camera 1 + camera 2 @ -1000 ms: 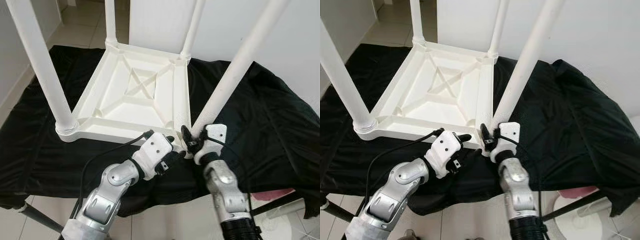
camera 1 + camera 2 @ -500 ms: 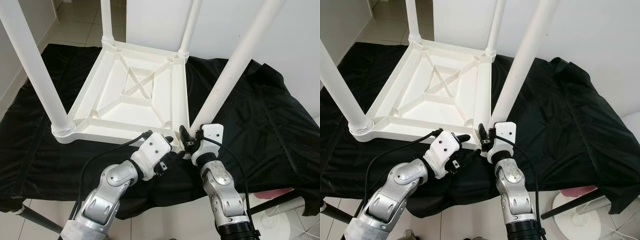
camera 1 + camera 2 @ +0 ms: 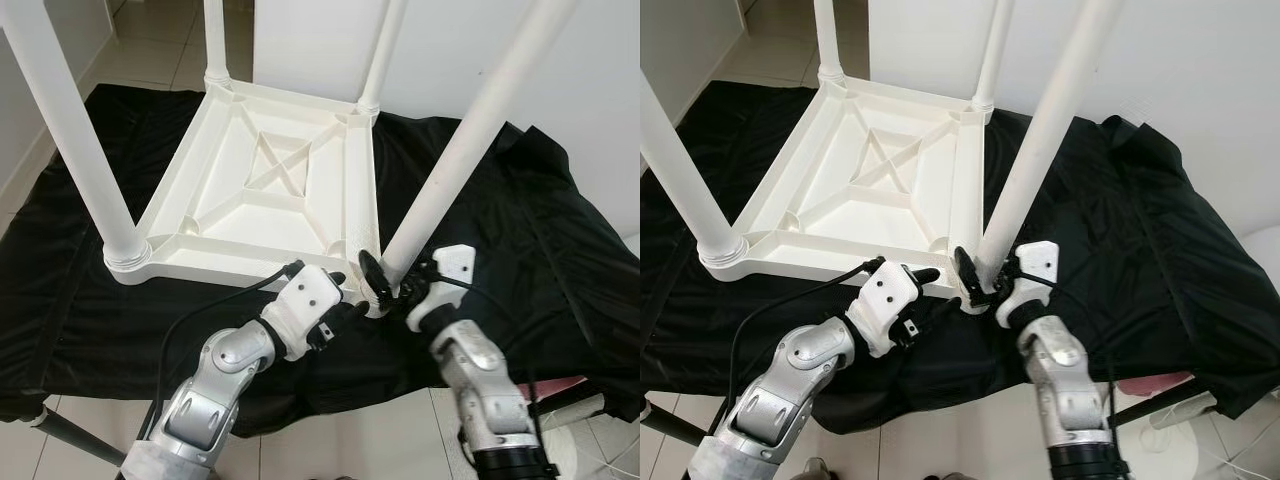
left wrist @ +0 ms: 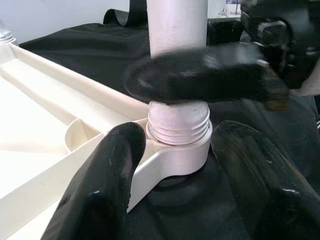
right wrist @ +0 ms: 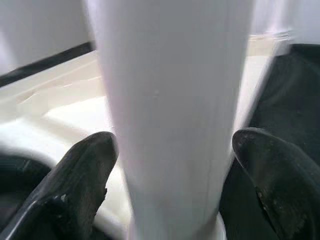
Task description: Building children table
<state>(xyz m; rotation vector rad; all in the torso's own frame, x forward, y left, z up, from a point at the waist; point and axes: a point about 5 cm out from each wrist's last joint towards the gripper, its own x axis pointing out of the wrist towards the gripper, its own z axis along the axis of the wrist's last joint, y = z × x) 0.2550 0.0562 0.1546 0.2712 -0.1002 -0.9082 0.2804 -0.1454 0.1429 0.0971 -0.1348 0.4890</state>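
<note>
At the near corner socket (image 4: 177, 150), the right tool (image 3: 392, 282), swung outward since a moment ago, clasps the leg (image 3: 450, 165) while the left tool (image 3: 335, 300) gapes wide beside it, suggesting tightening.

Left pincer (image 4: 175, 165) straddles the corner socket (image 4: 176, 152) holding the white leg (image 4: 177, 25).

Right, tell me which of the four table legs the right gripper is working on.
The near-right leg, at the corner nearest the robot. The right gripper straddles its base by the threaded socket, with the left gripper beside that corner; the other three legs stand untouched.
</note>
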